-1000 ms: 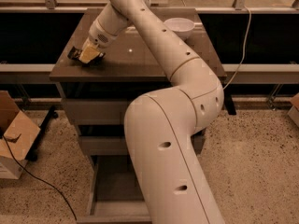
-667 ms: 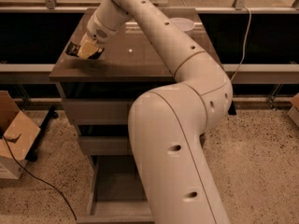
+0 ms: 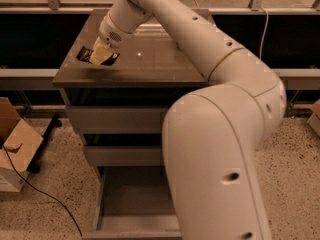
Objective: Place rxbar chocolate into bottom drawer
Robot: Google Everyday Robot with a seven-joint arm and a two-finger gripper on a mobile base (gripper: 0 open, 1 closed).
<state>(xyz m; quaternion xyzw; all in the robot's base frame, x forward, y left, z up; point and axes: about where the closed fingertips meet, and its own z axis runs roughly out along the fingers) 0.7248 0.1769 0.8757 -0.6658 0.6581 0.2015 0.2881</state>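
Note:
My gripper (image 3: 102, 54) is over the left part of the cabinet top (image 3: 150, 64). It is shut on the rxbar chocolate (image 3: 83, 53), a small dark bar whose ends stick out on both sides of the yellowish fingers. The bar is held just above the top, with its shadow below it. The bottom drawer (image 3: 131, 194) is pulled out at the foot of the cabinet. Its grey floor is bare, and my arm covers its right side. The two upper drawers (image 3: 115, 119) are closed.
My large white arm (image 3: 220, 149) fills the right half of the view in front of the cabinet. A cardboard box (image 3: 15, 149) stands on the speckled floor at the left, with a black cable (image 3: 45, 194) running past it. A dark ledge and rail run behind the cabinet.
My gripper has stayed shut on the bar and lifted it slightly off the cabinet top, shifting a little to the right. My arm's elbow has swung further right.

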